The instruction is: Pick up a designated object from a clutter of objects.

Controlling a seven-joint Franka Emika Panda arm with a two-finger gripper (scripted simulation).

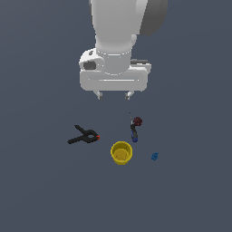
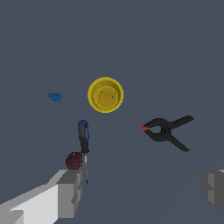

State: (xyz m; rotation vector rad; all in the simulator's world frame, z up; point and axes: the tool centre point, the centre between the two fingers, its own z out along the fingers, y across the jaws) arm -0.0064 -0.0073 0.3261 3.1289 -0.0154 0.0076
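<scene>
- Panda arm with gripper (image 1: 113, 95) hanging upper centre of the exterior view, fingers spread wide, gripping nothing, well above the floor.
- Black spring clamp (image 1: 83, 137) lying centre-left, orange tip pointing toward the frame's right; well apart from the rest.
- Yellow cup (image 1: 121, 152) sitting upright below centre, mouth facing up, empty.
- Black-and-blue screwdriver (image 1: 133, 129) lying roughly up-down in frame, blue handle toward the cup.
- Dark red bumpy ball (image 1: 137, 121) sitting just right of centre, touching or just beside the screwdriver shaft.
- Tiny blue block (image 1: 154, 156) sitting lower right, apart.
- Key relation: the clamp is lying below and slightly left of the gripper in frame; likely needing a shift that way before descending.
- Open floor right of the ball; the screwdriver is crowding its left side, so a finger could be nudging it.
</scene>
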